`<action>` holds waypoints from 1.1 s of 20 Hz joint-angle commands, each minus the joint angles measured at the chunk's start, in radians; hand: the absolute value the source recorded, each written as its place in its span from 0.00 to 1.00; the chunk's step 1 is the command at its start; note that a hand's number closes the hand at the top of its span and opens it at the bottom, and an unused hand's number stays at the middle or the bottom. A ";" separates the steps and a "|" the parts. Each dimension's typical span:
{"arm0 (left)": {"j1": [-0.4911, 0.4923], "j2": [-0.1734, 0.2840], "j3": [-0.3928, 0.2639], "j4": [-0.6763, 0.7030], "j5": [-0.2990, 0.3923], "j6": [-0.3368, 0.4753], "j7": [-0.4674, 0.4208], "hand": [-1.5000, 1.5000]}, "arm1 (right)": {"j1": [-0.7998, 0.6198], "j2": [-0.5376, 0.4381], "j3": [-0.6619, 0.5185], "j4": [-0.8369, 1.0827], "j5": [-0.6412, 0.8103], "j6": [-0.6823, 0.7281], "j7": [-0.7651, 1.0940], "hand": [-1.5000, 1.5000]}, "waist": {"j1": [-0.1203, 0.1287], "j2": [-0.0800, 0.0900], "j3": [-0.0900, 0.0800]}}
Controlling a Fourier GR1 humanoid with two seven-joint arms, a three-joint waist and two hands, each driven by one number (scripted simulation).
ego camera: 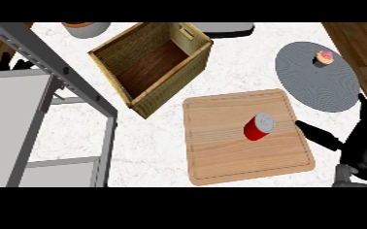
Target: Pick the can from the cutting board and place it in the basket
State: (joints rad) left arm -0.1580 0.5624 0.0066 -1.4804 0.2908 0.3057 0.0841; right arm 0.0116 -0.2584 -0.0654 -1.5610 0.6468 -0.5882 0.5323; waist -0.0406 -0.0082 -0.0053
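A red can (258,126) with a silver lid stands on the wooden cutting board (215,160), a little right of the board's middle. The woven basket (118,58) sits behind and to the left of the board, its dark inside bare. My right hand (353,143) shows at the right edge; one straight finger (315,131) reaches over the board's right rim, a short way from the can and not touching it. My left hand shows a little at the left edge.
A grey round plate (315,85) with a small cupcake (325,57) lies at the back right. A grey metal rack (50,102) fills the left side. A bowl (86,28) and a grey object (225,28) sit at the back edge.
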 commanded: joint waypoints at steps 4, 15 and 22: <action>0.032 -0.067 -0.076 0.009 -0.007 -0.027 0.001 0.50 | 0.026 -0.033 0.132 -0.157 0.022 0.378 0.389 0.00 | 0.004 0.000 -0.009; -0.017 -0.099 -0.097 -0.001 -0.038 -0.036 0.046 0.50 | -0.047 0.025 0.198 -0.606 0.106 0.599 0.862 0.00 | 0.028 0.004 0.003; -0.050 -0.150 -0.090 0.075 -0.082 -0.028 -0.020 0.50 | 0.020 0.118 0.219 -0.590 0.183 0.566 0.745 0.00 | 0.027 0.009 0.004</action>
State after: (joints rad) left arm -0.2069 0.5146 0.0003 -1.4357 0.2136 0.2960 0.0815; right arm 0.0225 -0.1865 0.1357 -2.1414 0.7937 -0.0189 1.1658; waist -0.0067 -0.0097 0.0072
